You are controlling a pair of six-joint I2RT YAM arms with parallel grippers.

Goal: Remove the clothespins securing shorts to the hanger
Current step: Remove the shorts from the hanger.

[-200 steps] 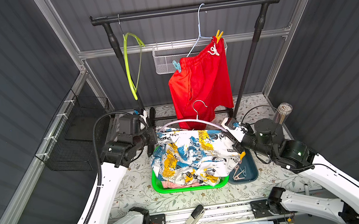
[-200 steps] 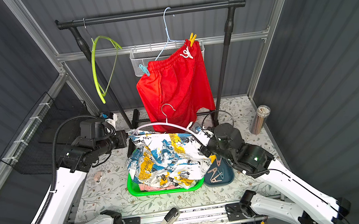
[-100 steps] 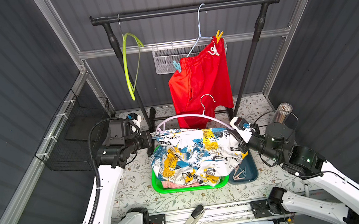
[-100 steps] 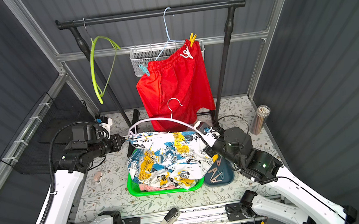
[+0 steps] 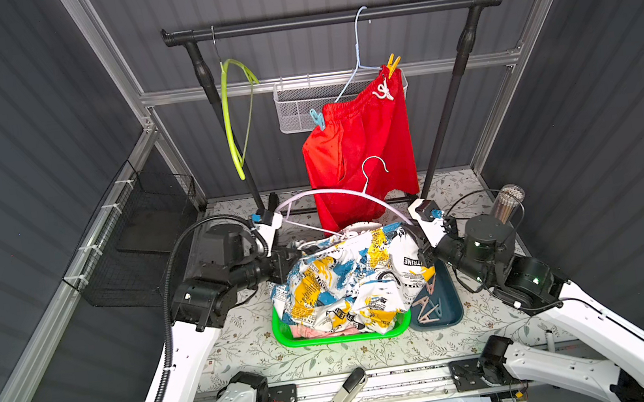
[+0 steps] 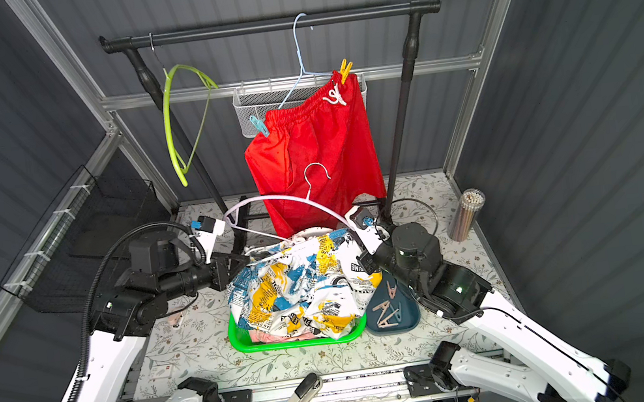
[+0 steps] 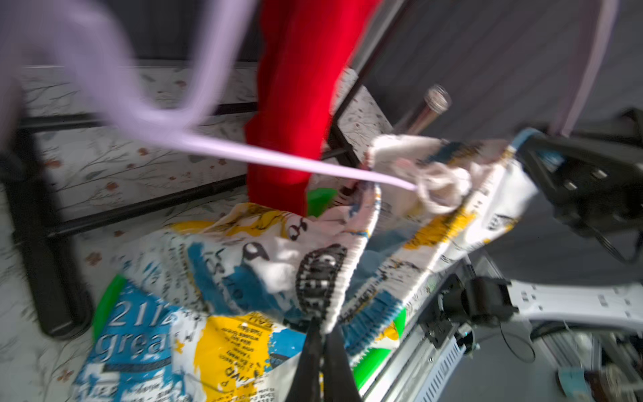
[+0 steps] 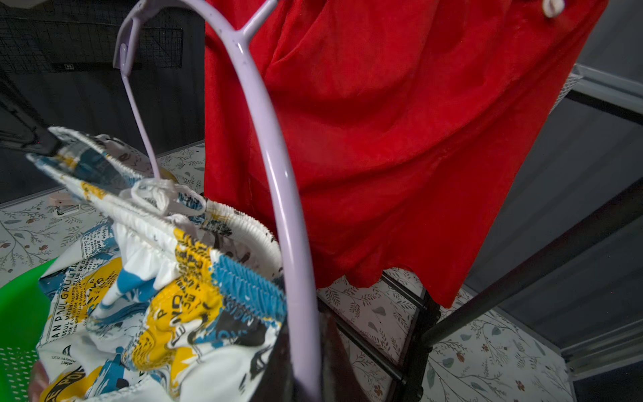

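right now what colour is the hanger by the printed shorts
Lilac hanger, best in the right wrist view.

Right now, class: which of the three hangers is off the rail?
The lilac hanger, held by the right gripper; the green hanger and pale blue hanger hang on the rail.

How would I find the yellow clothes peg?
Look at the black rail across the back; red shorts hang from it. The yellow clothespin grips their waistband's higher corner, beside the white drawstring; a light blue clothespin holds the lower corner.
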